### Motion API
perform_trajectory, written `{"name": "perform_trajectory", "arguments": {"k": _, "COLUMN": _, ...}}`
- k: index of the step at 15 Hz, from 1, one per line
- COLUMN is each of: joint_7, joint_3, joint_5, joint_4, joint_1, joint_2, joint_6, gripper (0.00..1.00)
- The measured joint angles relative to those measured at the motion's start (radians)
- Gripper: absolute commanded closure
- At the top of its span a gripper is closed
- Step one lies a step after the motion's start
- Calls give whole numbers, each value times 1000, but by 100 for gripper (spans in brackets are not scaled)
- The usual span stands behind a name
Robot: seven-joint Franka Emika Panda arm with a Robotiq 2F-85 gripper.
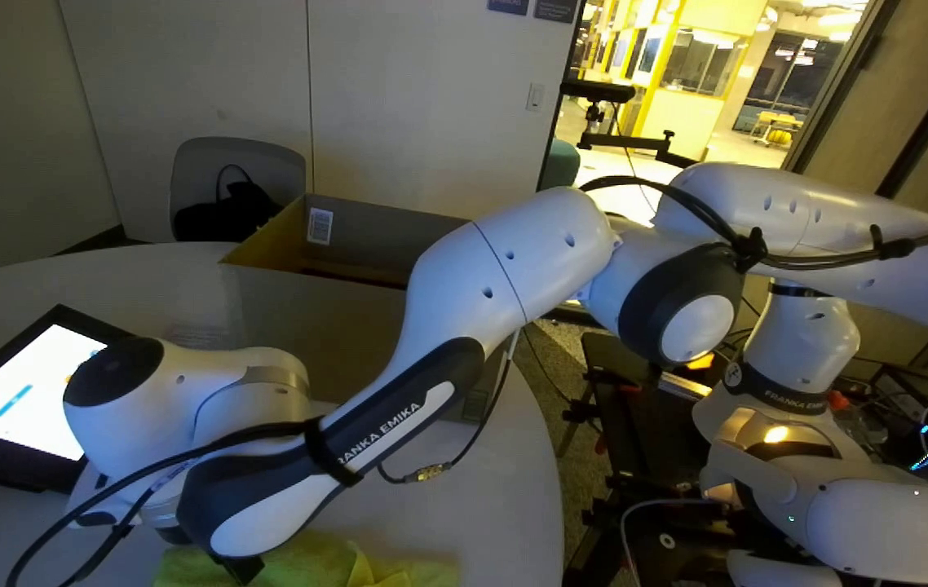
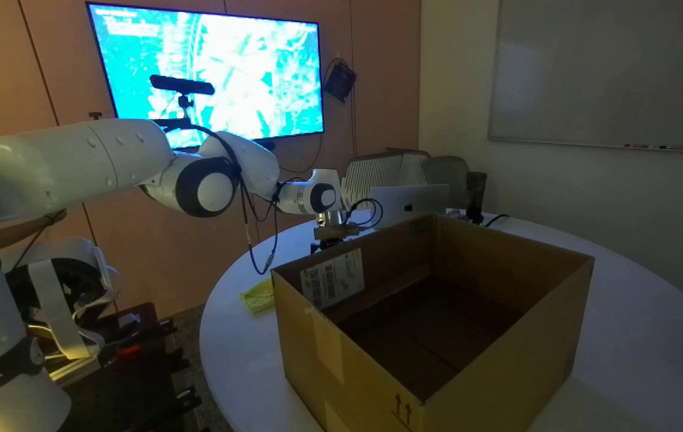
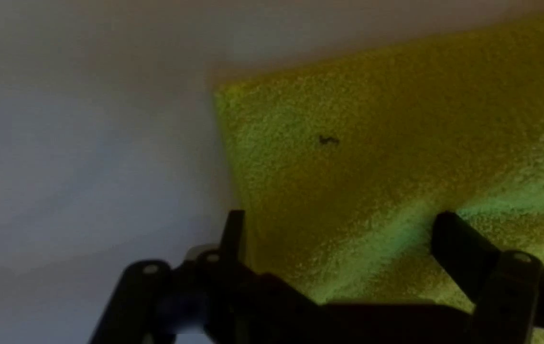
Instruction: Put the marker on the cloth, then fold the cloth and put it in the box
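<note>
Apparently, the folding step in hand is calling next for a pinch, as the gripper [image 3: 341, 216], spread wide and holding nothing, is standing over the cloth [image 3: 377, 157] near the box [image 2: 497, 360], marker unseen.

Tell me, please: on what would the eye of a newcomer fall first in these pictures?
Probably on the big glowing screen on the wall, behind the white arm in an exterior view. Next might come the large open-topped cardboard box standing on the white table in both exterior views. In the wrist view, the yellow-green cloth stands out against that table, with the open pincer near one of its edges.
</note>
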Motion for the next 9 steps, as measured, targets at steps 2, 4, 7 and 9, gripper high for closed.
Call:
{"name": "perform_trajectory", "arguments": {"k": 2, "joint_7": -108, "joint_3": 7, "joint_5": 0, "joint_4": -10, "joint_1": -13, "joint_2": 7, "joint_6": 43, "gripper": 0}}
{"name": "perform_trajectory", "arguments": {"k": 4, "joint_7": -217, "joint_3": 18, "joint_5": 0, "joint_4": -21, "joint_1": -27, "joint_2": 10, "joint_6": 78, "gripper": 0}}
{"name": "perform_trajectory", "arguments": {"k": 7, "joint_7": -382, "joint_3": 44, "joint_5": 0, "joint_4": -37, "joint_1": -54, "joint_2": 11, "joint_6": 113, "gripper": 26}}
{"name": "perform_trajectory", "arguments": {"k": 9, "joint_7": -496, "joint_3": 68, "joint_5": 0, "joint_4": -44, "joint_1": -77, "joint_2": 10, "joint_6": 131, "gripper": 42}}
